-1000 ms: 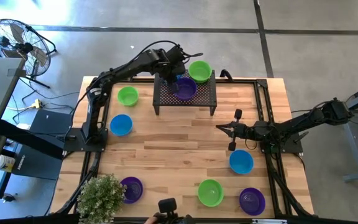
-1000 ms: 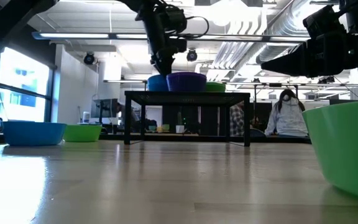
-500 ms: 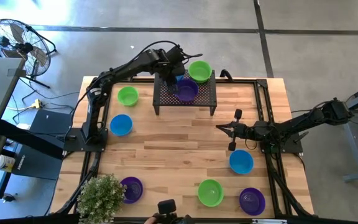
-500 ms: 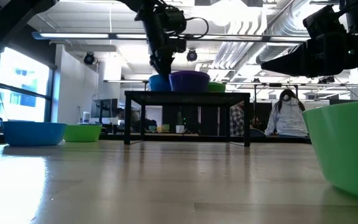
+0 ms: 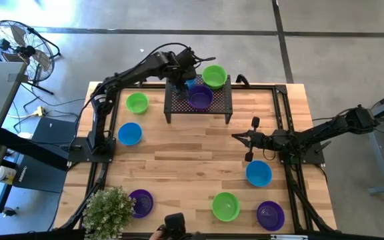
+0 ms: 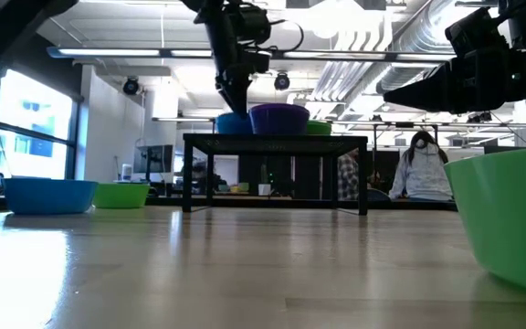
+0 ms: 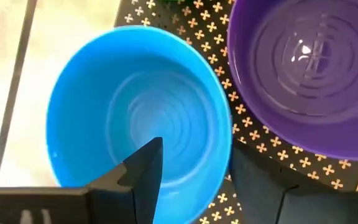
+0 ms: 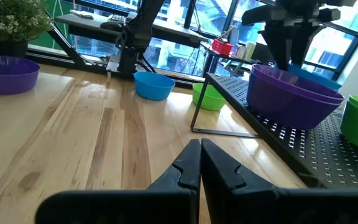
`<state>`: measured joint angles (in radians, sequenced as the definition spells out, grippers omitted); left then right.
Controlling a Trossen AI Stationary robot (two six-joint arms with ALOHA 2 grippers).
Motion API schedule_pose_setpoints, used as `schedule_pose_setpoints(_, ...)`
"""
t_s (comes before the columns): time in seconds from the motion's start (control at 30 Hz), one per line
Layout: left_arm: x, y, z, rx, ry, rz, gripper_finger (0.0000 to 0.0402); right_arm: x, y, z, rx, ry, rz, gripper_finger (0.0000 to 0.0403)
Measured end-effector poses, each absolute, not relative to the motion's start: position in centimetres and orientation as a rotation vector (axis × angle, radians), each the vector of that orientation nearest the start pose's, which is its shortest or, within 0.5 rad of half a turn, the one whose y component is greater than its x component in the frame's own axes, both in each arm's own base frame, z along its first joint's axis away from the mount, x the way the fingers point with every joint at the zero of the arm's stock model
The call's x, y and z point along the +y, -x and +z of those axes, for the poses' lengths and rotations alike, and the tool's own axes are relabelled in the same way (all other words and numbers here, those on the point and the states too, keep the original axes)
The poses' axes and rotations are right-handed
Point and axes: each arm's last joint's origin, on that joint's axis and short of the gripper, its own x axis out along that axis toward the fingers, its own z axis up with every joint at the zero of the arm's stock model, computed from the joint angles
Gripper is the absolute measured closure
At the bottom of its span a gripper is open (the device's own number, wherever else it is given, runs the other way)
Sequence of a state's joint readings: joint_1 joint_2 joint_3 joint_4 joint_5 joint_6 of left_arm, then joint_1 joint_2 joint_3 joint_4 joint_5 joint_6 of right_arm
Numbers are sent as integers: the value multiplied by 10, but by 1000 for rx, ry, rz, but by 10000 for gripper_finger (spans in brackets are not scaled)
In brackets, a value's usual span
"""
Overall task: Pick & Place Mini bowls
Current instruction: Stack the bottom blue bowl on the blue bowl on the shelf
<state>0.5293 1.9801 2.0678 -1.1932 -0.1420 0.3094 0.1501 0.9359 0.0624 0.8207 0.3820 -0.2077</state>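
Left wrist view looks down past the left gripper (image 7: pixel 191 180), its jaws spread, one finger (image 7: pixel 143 171) over the inside of a blue bowl (image 7: pixel 135 106) and the other outside its rim. That bowl sits on the black perforated rack (image 5: pixel 199 101), just beside a purple bowl (image 7: pixel 309 68) and near a green bowl (image 5: pixel 214 75). The right gripper (image 8: pixel 201 165) hovers over the wooden table (image 5: pixel 192 153), jaws pressed together, holding nothing, well apart from the rack.

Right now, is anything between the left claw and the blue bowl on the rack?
No. The left gripper hangs open right over the blue bowl on the rack; the purple bowl sits beside it.
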Motion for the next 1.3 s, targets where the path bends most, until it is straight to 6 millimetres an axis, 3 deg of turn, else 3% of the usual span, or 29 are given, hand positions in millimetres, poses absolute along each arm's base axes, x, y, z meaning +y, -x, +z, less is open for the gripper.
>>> schedule_pose_setpoints(0.3, 206, -344, 340, 1231, -38, 405, 236, 13, -161, 162, 75, 221, -226, 403)
schedule_pose_setpoints(0.77, 206, -344, 340, 1253, -90, 380, 359, 13, -161, 162, 75, 220, -226, 403)
schedule_pose_setpoints(1.3, 199, -347, 339, 1262, -85, 397, 370, 13, -161, 162, 75, 220, -226, 403)
